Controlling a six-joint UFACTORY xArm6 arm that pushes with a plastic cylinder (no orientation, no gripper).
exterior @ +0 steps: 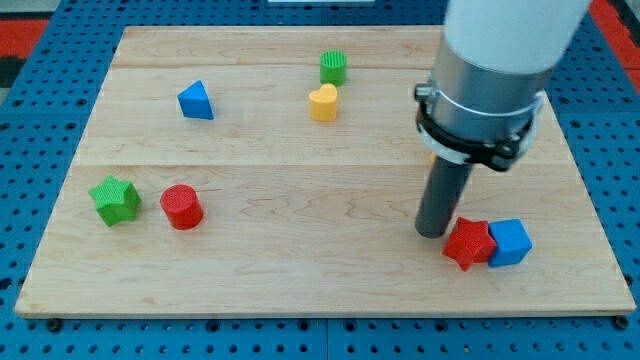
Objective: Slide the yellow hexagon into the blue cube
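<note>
The blue cube [510, 242] lies near the view's bottom right and touches a red star [467, 244] on its left. My tip [432, 233] rests on the board just left of the red star, close to it. A small yellow-orange sliver [431, 156] shows at the left edge of the arm's collar, above the tip. The arm hides the rest of it, so its shape cannot be made out. No full yellow hexagon is in view.
A yellow heart [323, 102] and a green cylinder [333, 67] sit at the top centre. A blue triangle [196, 101] is at the upper left. A green star [114, 200] and a red cylinder [182, 207] are at the lower left. The wooden board [300, 270] lies on a blue pegboard.
</note>
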